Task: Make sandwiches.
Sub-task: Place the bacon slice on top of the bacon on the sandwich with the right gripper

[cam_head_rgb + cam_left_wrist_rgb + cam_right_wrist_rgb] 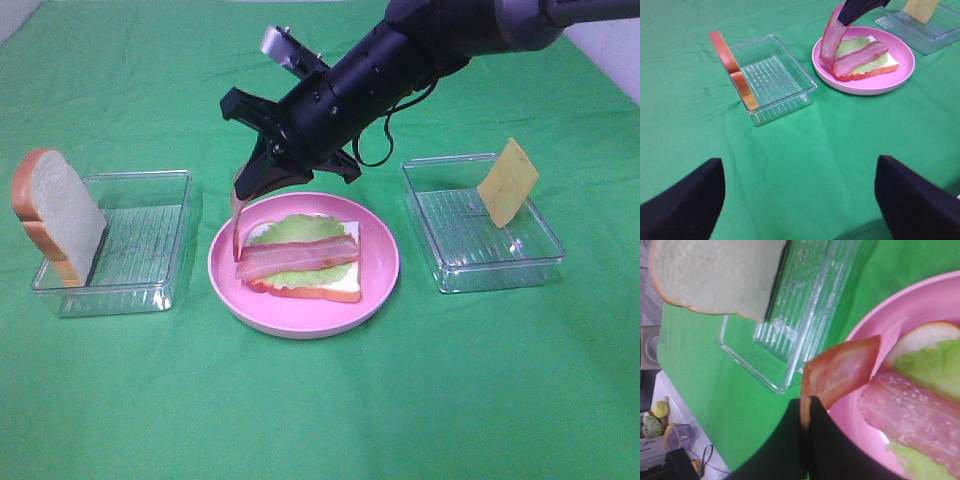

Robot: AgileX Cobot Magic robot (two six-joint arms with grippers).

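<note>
Dangling: we are clamping a bacon strip (237, 220) in the right gripper (248, 186) at the rim of the pink plate (385, 288), beside the open sandwich (300, 266); left gripper (800, 197) spread, empty. Risk: released off-centre, it misses the sandwich.

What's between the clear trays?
In the exterior high view, the pink plate with the unfinished sandwich, and the right gripper holding a bacon strip at its rim.

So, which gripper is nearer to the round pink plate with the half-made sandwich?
Right. The right gripper hangs above the rim of the round pink plate, shut on a red-pink bacon strip. The left gripper is open, well back from the plate, over green cloth.
</note>
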